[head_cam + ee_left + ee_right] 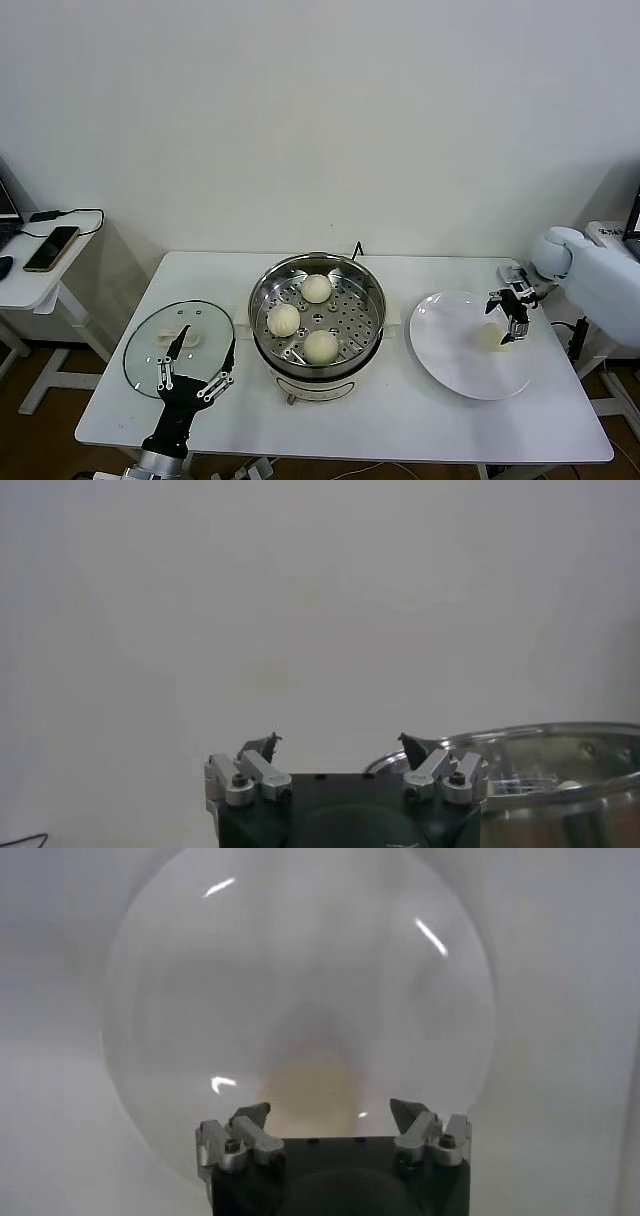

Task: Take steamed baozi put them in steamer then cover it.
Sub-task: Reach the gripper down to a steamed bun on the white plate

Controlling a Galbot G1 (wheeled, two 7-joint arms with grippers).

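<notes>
The head camera looks forward and down from above at the whole table (400,420). The left wrist camera sits high by the table's near left edge, facing the wall, catching the steamer (540,750) rim close by. The right wrist camera looks straight down, close above the plate (300,968). Steamer (316,312) and plate (450,350) appear in the head view too.

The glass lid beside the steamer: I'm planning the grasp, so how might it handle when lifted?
The glass lid lies flat on the table, so its rim probably offers little purchase. The bar handle at its centre looks the likelier hold. Being glass with a metal rim, it may be heavyish, slippery and breakable.
</notes>
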